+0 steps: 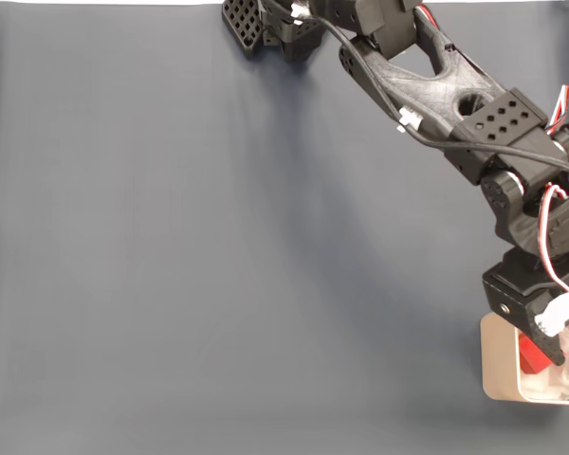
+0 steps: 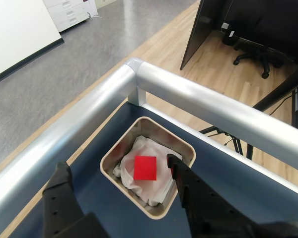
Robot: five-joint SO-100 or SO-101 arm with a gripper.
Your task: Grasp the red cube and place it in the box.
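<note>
The wrist view looks straight down into the box (image 2: 148, 167): the red cube (image 2: 145, 168) lies flat on crumpled white lining (image 2: 131, 159), a plain matte square touching neither finger. The gripper (image 2: 118, 173) hangs spread apart above the box, holding nothing. In the fixed view the arm (image 1: 455, 104) covers only the upper part of the box (image 1: 498, 360), leaving a red sliver (image 1: 531, 355).

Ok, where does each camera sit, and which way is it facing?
Fixed view: above the table, looking straight down; the arm reaches from the top edge to the box at lower right.
Wrist view: on the arm, looking down past the open end effector into the box, with the railing and floor beyond.
Shared: box and red cube.
</note>
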